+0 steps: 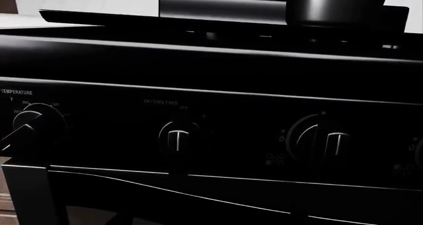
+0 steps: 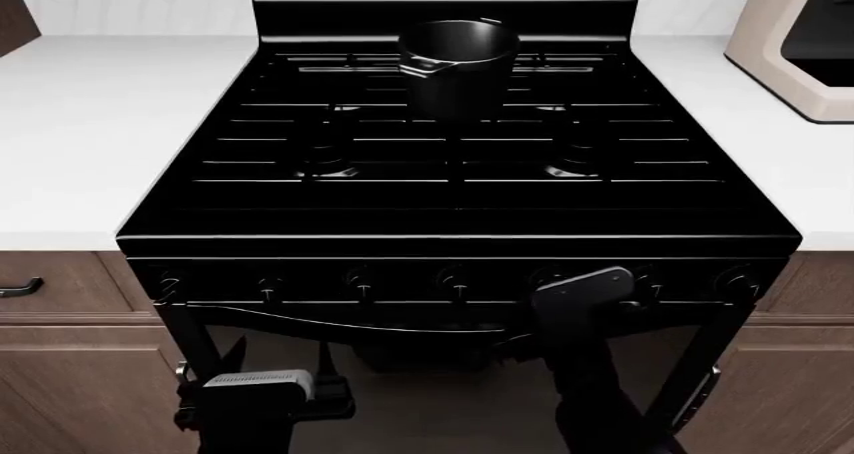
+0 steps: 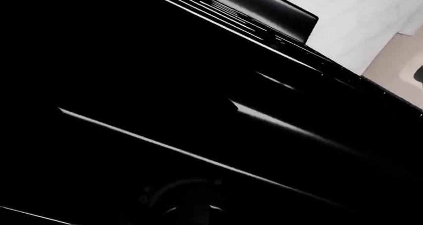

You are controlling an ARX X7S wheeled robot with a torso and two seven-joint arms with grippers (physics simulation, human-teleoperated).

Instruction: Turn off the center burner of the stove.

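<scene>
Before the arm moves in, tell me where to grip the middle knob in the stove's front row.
Pinch the middle knob by its upright grip, jaws left and right, coming straight at the front panel of the stove. It juts forward from that upright panel, with neighbouring knobs on both sides, so head-on probably suits best.

In the head view, both arms are matte black at the bottom of the frame. The left gripper (image 2: pixel 274 359), lower left, has two thin dark pointed fingers (image 2: pixel 235 359) rising from a blocky black body with a ribbed light-grey panel on top. The right gripper (image 2: pixel 583 292), lower centre-right, shows a flat, dark-grey angular plate with small round screws above a rounded black forearm.
</scene>
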